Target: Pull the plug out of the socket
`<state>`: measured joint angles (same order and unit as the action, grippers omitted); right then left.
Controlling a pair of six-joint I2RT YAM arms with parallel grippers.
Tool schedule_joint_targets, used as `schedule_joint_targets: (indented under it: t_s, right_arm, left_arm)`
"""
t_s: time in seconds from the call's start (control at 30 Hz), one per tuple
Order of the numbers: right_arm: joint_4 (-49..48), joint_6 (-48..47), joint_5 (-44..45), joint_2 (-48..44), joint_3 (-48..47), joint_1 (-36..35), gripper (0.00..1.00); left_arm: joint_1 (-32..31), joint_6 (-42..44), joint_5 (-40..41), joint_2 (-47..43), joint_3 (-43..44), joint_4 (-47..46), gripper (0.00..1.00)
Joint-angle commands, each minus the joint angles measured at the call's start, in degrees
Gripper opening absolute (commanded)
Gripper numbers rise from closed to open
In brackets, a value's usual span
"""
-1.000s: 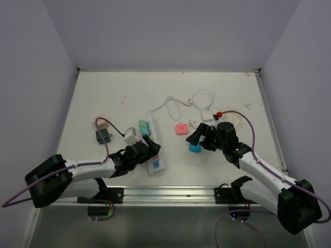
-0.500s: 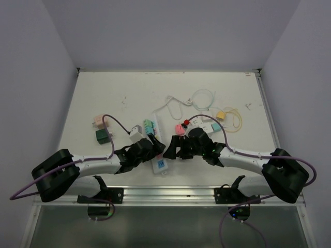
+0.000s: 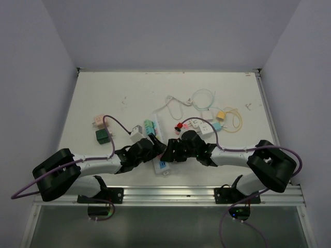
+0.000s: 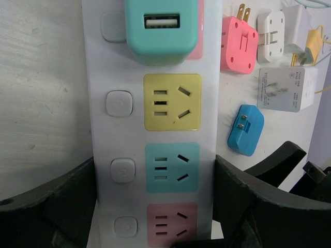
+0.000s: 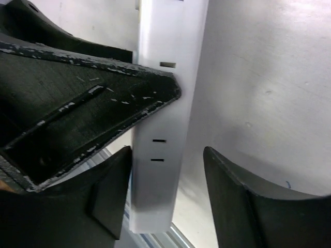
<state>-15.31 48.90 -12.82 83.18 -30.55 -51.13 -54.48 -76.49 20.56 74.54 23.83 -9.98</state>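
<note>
loose: pink adapter (image 4: 239,44) | blue adapter (image 4: 245,130) | white adapter (image 4: 287,88) | green cube (image 3: 102,136)

The right gripper (image 5: 166,155) has swung in from well to the right of the socket (image 3: 162,166) and now straddles its near end, its jaws narrower but with a gap left on one side. The socket has slid slightly rightward. A yellow adapter (image 3: 221,114) far to its right is now uncovered.

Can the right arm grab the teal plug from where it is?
Probably not yet. The right gripper sits astride the strip's near end, and the left gripper straddles the strip between it and the plug. It would likely have to lift and come over.
</note>
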Motion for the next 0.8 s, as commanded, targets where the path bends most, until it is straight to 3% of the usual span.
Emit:
schedule_joint_targets:
  t_s: [0.0,0.03,0.17,0.33,0.5,0.57,0.67,0.77]
  right_arm:
    - [-3.6,0.5,0.9,0.9,-1.8,-0.3,0.59]
    - [-3.6,0.4,1.1,1.0,-1.8,-0.4,0.48]
    - [-2.8,0.0,2.4,0.1,-1.5,-0.4,0.24]
    - [1.9,-2.5,4.4,-2.8,-2.0,-0.4,0.0]
    - [11.1,-6.9,9.4,-6.4,-4.0,-0.4,0.0]
    - [15.0,-9.3,11.4,-8.2,-4.8,-0.4,0.0]
    - [18.8,-11.8,13.9,-9.7,-5.7,-0.4,0.0]
    - [20.0,-13.3,14.4,-10.4,-6.1,-0.4,0.0]
  left_arm:
    - [0.1,-2.1,-1.6,0.0,1.9,-6.5,0.0]
    - [0.1,-2.2,-1.7,0.0,1.7,-6.7,0.0]
    - [0.0,-2.4,-2.1,-1.1,0.7,-7.2,0.08]
    - [0.1,-2.1,-1.4,-5.4,-0.7,-6.6,0.34]
    - [0.1,-1.6,-0.3,-10.5,-0.9,-3.0,0.76]
    - [0.1,-1.6,-0.1,-12.7,-1.2,-1.7,0.89]
    - [0.1,-1.5,0.2,-14.9,-1.7,-0.7,0.98]
    - [0.1,-1.4,-0.1,-16.1,-2.2,-0.7,1.0]
